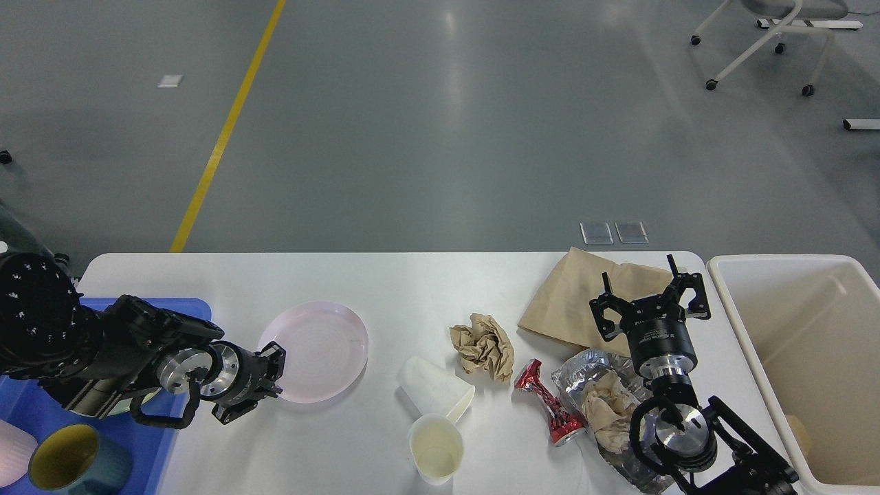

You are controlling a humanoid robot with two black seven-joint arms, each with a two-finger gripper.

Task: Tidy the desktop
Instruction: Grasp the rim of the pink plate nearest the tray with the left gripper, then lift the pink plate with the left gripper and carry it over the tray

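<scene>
Fingers, left: the left gripper [273, 371] has its fingers closed on the near-left rim of the pink plate [315, 350], holding it.
Fingers, right: the right gripper [650, 297] has its fingers spread wide and empty, poised over the brown paper bag [574, 295].
Worktop: the desktop [426, 289], white, smooth and round-cornered, fills the lower view.
Step in hand: judged as clearing dishes; the plate looks bound for the blue tray [41, 412] at 9 o'clock.
Next move: a steady carry, keeping the shallow plate level.
Litter: crumpled brown paper [483, 345], two plain cups [435, 412], a crushed red can [550, 407] and a wrinkled foil bag [598, 399] toward 3 o'clock.
Bin: the cream bin [797, 344], rigid and rectangular, stands at 3 o'clock.
</scene>
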